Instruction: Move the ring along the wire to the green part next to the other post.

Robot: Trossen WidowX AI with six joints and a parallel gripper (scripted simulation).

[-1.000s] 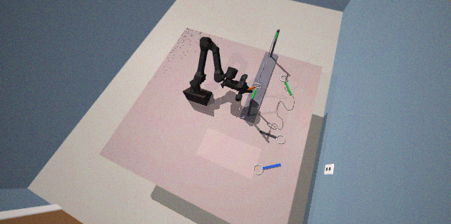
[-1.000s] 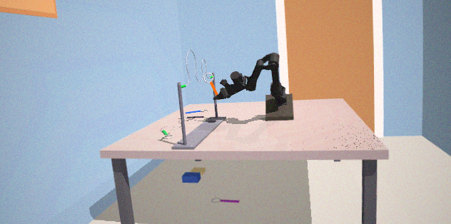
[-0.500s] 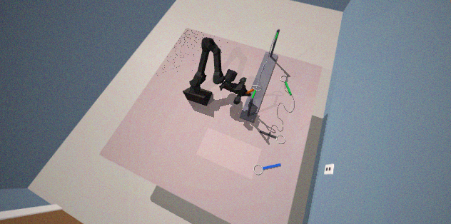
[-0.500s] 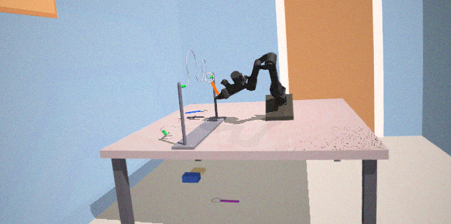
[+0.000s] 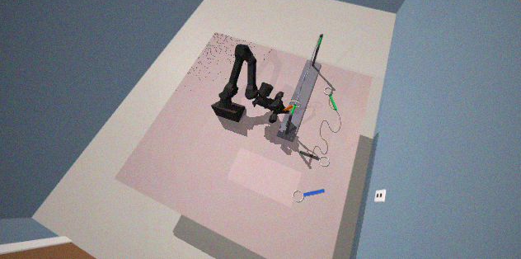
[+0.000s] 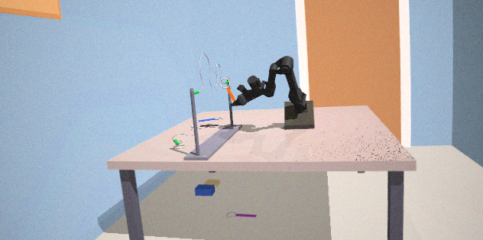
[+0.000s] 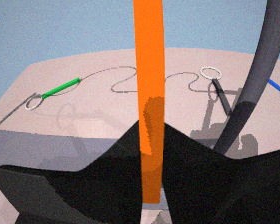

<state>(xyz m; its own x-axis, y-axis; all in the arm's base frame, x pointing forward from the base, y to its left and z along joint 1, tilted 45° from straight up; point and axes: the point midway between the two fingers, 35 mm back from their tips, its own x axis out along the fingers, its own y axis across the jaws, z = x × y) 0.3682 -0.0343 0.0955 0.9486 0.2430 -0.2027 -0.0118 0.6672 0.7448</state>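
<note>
The orange handle (image 5: 288, 108) (image 6: 231, 94) (image 7: 150, 75) is held between the fingertips of my gripper (image 5: 287, 111) (image 6: 235, 103), which is shut on it. In the exterior view the handle slopes up to the pale ring (image 6: 220, 83). The ring is around the wire at the inner end of one green part (image 5: 293, 109) (image 6: 227, 82), near the post (image 5: 288, 125) (image 6: 231, 109) (image 7: 258, 55). Whether the ring touches the wire is too small to tell. The other green part (image 5: 319, 41) (image 6: 196, 92) is by the other post (image 5: 316, 54) (image 6: 195, 121). The grey wire bends up and down between them.
A long grey base (image 5: 306, 89) (image 6: 218, 141) carries both posts. Beyond it on the table lie a green-handled ring (image 5: 332, 102) (image 7: 61, 88), a black-handled ring (image 5: 307, 154) (image 7: 221, 95) and a blue-handled ring (image 5: 314, 192) (image 6: 207, 120). The wire's shadow crosses the table.
</note>
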